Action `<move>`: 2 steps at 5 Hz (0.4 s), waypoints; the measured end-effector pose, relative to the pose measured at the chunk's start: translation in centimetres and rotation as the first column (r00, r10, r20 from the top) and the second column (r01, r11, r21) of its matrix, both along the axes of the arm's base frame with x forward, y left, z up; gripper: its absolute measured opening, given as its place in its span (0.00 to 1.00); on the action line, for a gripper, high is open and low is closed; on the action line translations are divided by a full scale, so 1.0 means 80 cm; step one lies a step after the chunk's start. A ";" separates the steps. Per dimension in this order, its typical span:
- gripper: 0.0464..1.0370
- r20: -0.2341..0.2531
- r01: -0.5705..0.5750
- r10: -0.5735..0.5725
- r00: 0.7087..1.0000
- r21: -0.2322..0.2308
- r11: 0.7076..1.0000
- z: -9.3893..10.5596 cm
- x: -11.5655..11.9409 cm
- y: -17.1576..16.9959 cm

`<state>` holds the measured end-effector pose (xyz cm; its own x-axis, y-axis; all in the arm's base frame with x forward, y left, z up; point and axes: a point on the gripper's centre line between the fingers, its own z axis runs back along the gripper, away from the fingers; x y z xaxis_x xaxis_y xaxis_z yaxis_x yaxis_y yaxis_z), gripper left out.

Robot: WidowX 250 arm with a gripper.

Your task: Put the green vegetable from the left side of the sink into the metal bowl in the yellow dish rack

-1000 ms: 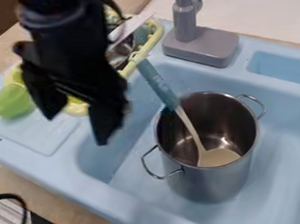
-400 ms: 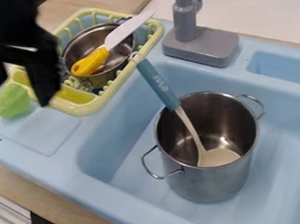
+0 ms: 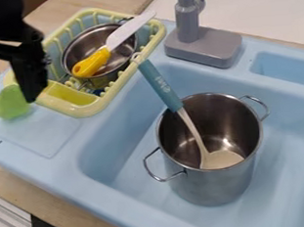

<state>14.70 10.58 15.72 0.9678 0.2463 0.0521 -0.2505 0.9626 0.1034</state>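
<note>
- The fingers [image 3: 31, 77] of the black gripper [image 3: 8, 91] are apart, with a gap between them, at the upper left; nothing is held in them.
- Nearest them is a light green toy [image 3: 8, 103], on the left part of the sink just beside the yellow dish rack. One finger partly covers it in the view; I cannot tell whether they touch.
- The dish rack [image 3: 84, 111] stands at the sink's back left corner.
- In the rack is a small metal pot [image 3: 72, 52]. A knife [image 3: 91, 64] lies slanted over it, yellow handle over the opening and pale blade across the rim, pointing up and right.
- In the basin of the light blue sink [image 3: 105, 207] stands a tall metal pot [image 3: 215, 189] with two wire handles.
- A spoon [image 3: 159, 85] leans in it, pale bowl inside, teal handle tilted toward the rack.
- The gray faucet [image 3: 205, 48] is behind the basin.
- Wooden surface [image 3: 39, 202] runs along the sink's front.
</note>
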 end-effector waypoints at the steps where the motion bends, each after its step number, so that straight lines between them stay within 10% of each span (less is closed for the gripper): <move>1: 0.96 0.056 0.024 -0.022 0.998 -0.045 0.999 -0.007 0.006 0.013; 2: 0.96 0.045 0.039 -0.037 0.998 -0.037 0.999 -0.015 0.008 0.023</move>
